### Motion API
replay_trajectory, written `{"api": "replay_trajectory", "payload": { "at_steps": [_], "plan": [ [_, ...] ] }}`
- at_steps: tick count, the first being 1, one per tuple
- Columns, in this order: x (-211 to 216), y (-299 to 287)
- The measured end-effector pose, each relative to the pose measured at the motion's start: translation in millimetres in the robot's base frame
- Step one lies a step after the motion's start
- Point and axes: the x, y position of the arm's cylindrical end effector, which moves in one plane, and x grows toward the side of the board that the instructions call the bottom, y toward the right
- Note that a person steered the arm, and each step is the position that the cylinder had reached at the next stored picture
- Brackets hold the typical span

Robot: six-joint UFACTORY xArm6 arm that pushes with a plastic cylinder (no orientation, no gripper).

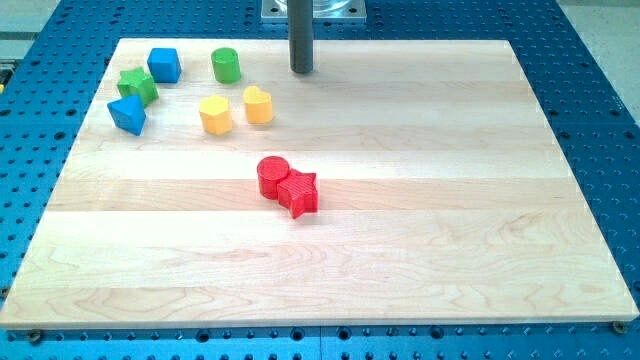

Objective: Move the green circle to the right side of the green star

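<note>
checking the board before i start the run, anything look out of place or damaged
Nothing stands out. All blocks sit flat on the wooden board: the green circle, green star and two blue blocks at the view's upper left, two yellow blocks nearby, red pair touching mid-board. My tip is right of the green circle, apart from it.

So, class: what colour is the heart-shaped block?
Yellow: the heart-shaped block shows clearly in the camera view.

Wooden board (400, 250): my tip (302, 70) near top edge, apart from green circle (226, 65); green star (138, 85) further left.
</note>
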Motion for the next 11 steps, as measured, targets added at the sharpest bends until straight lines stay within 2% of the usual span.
{"api": "replay_trajectory", "payload": {
  "at_steps": [1,2,3,4,5,6,7,8,9,10,11],
  "plan": [
    [0.0,-41.6],
    [12.9,-46.9],
    [41.4,-89.0],
    [68.7,-107.7],
    [53.9,-46.3],
    [1.2,-37.2],
    [-14.0,-85.5],
    [-8.2,-139.9],
    [-5.8,-139.9],
    [-11.1,-81.3],
    [-6.3,-59.6]
  ]
}}
